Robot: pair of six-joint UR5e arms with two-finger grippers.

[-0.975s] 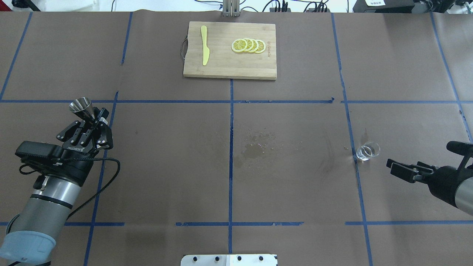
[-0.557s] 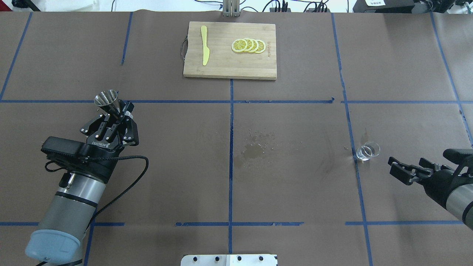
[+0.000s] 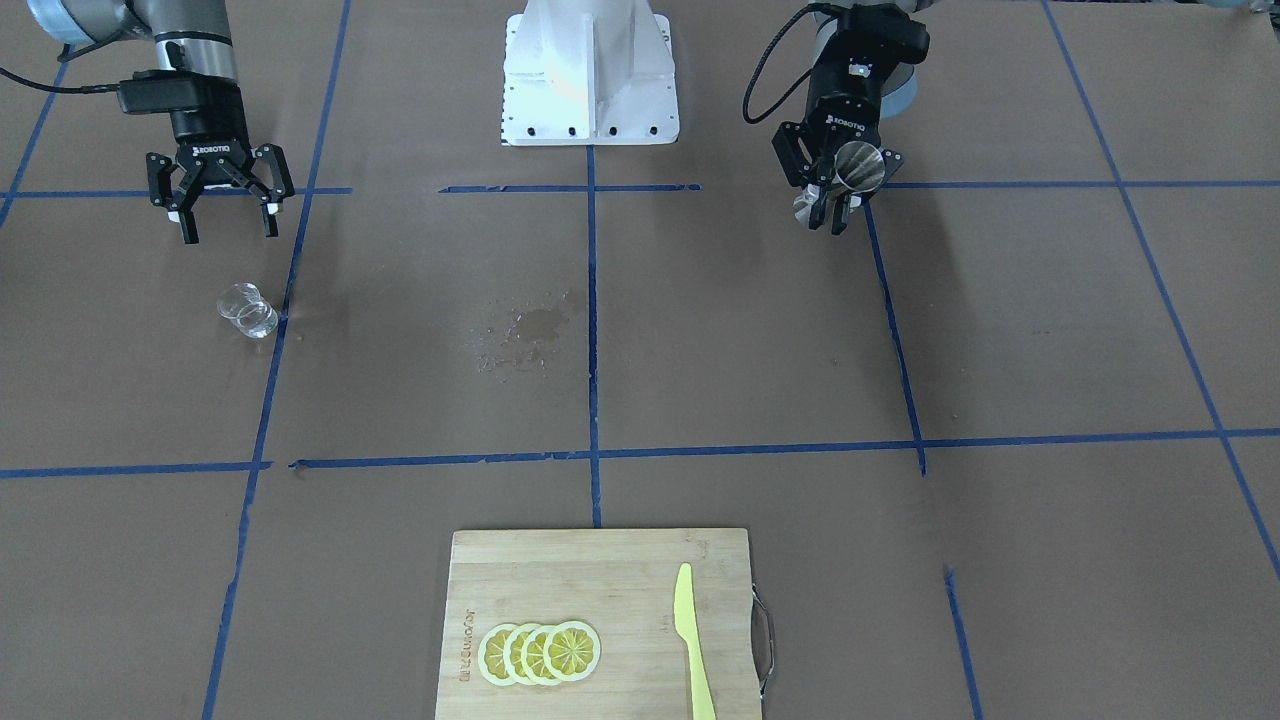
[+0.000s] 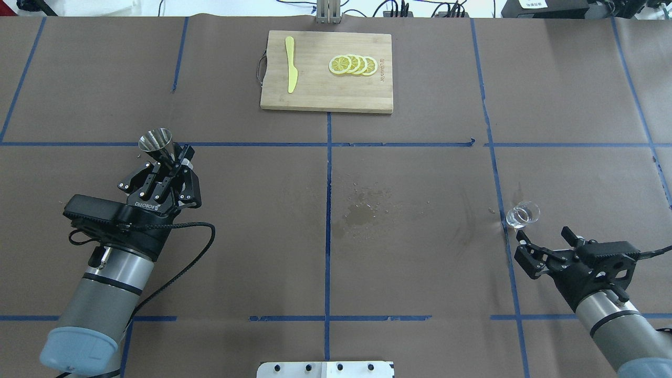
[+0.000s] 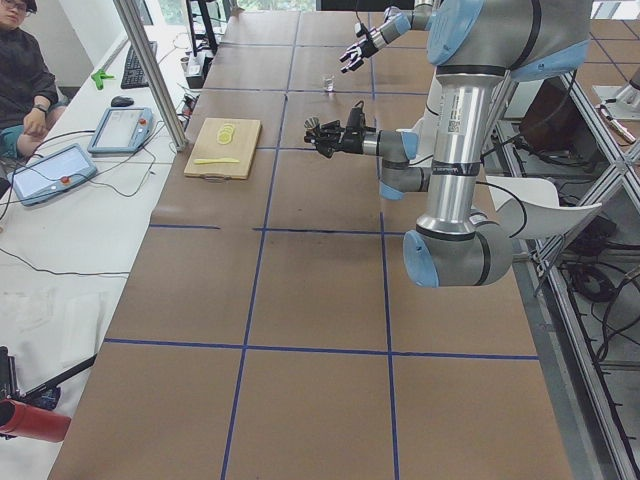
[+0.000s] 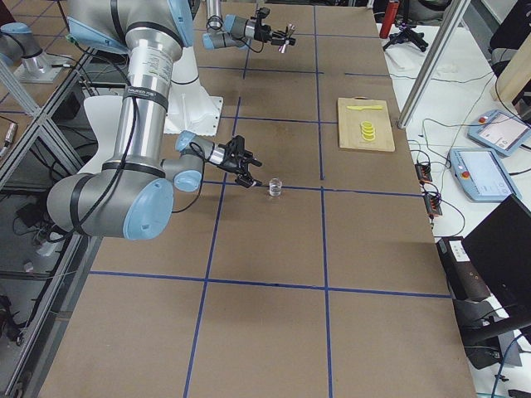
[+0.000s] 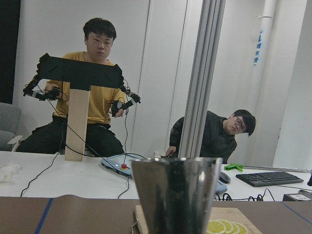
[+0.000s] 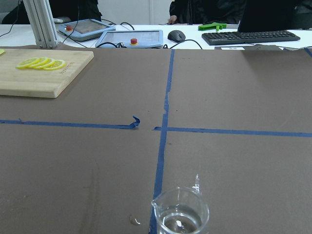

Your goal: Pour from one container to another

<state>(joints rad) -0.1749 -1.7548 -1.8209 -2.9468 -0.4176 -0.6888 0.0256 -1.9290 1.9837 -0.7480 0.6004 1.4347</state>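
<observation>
My left gripper (image 4: 169,161) is shut on a shiny metal cone cup (image 4: 156,140), held above the table's left half with its mouth facing up. The cup (image 7: 175,195) fills the lower middle of the left wrist view, and the front-facing view shows the cup (image 3: 858,167) in the left gripper (image 3: 835,208). A small clear glass beaker (image 4: 522,214) holding a little liquid stands upright on the right side. My right gripper (image 4: 543,235) is open just on the robot's side of the glass, not touching it. The beaker (image 8: 180,215) sits close ahead in the right wrist view.
A wooden cutting board (image 4: 320,89) at the far middle carries lemon slices (image 4: 353,65) and a yellow knife (image 4: 290,64). A wet stain (image 4: 359,210) marks the table's centre. People sit at desks beyond the far edge (image 7: 97,97). The robot base (image 3: 588,75) is between the arms.
The left arm carried the metal cup right and slightly away from the robot. The right gripper swung from the glass's right side to the robot's side of it, still open.
</observation>
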